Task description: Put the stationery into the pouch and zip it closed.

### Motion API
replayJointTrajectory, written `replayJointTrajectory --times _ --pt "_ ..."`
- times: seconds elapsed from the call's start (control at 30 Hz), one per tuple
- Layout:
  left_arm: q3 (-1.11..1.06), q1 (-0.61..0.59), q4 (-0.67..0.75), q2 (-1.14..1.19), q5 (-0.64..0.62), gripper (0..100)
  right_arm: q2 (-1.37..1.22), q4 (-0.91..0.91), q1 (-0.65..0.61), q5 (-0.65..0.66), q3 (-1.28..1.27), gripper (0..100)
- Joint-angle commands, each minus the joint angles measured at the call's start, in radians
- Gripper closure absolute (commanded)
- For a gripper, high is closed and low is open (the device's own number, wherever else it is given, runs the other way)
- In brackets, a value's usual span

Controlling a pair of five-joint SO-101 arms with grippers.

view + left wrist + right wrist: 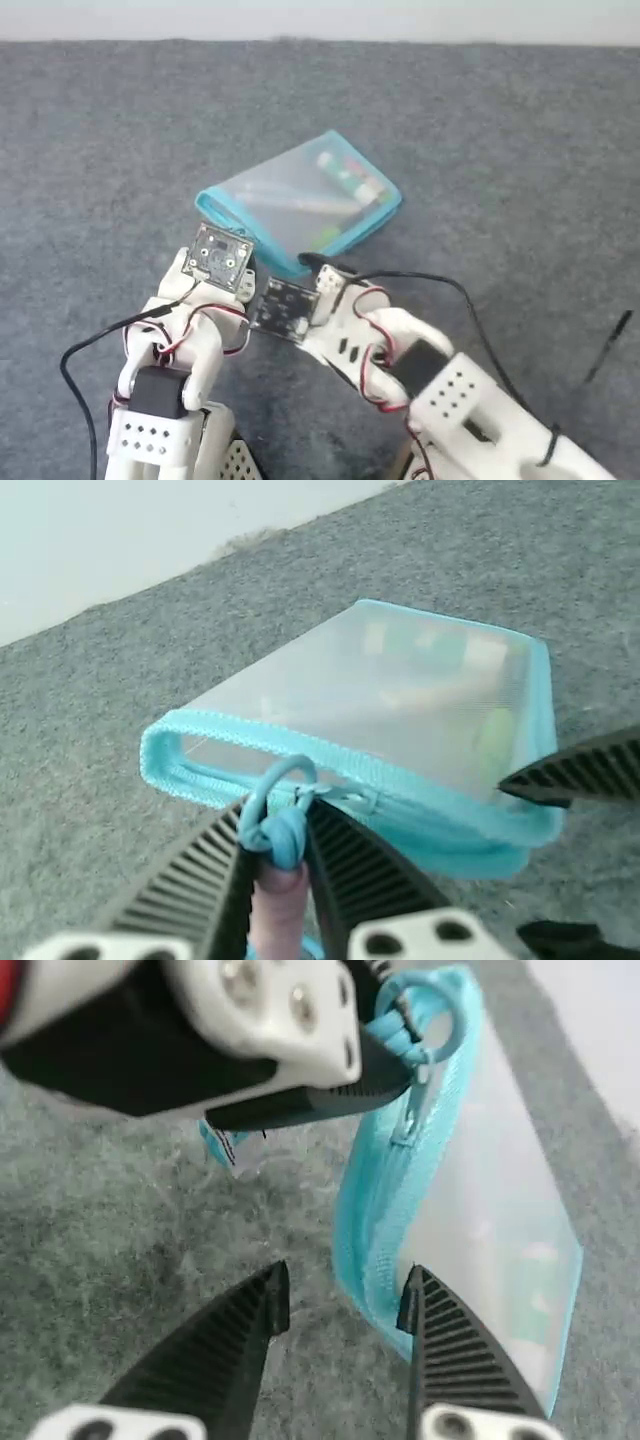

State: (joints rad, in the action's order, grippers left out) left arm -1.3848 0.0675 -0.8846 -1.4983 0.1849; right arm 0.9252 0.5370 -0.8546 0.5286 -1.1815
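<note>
Pouch (300,195) diagonal, zipper pull (283,834) in left pincer (278,816)

Table cover: a grey, fuzzy carpet-like mat (120,150) spread across the tabletop (its nap looks coarse in the wrist views).
Backdrop: a pale, plain wall (320,18) along the far side, meeting the mat in a nearly straight line.

Clear pouch (300,200) with turquoise trim lies on grey carpet (500,120), colourful stationery (352,180) inside.
</note>
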Motion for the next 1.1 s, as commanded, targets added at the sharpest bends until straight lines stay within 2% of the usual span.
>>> replayJointTrajectory --times 0.0,0.4,0.57,0.63,0.73,0.77,0.9,1.07 --pt "0.059 0.000 -0.003 0.018 0.005 99 -0.071 -0.044 0.027 0.018 0.106 81.0" --pt "0.071 -0.018 -0.017 0.018 0.006 99 -0.286 -0.171 0.101 0.014 0.198 81.2" --pt "0.110 0.015 -0.097 0.014 0.028 99 -0.317 -0.220 0.145 0.012 0.218 81.3" --pt "0.108 0.038 -0.101 0.014 0.028 99 -0.337 -0.240 0.137 0.018 0.232 85.2" --pt "0.105 0.044 -0.101 0.017 0.028 99 -0.352 -0.262 0.124 0.043 0.262 99.0" --pt "0.105 0.040 -0.101 0.017 0.028 99 -0.354 -0.262 0.122 0.063 0.269 99.5" --pt "0.105 0.037 -0.100 0.017 0.028 99 -0.317 -0.165 0.104 0.051 0.273 99.1" --pt "0.107 -0.025 -0.083 0.014 0.026 99 -0.151 0.097 0.119 0.025 0.256 99.1"
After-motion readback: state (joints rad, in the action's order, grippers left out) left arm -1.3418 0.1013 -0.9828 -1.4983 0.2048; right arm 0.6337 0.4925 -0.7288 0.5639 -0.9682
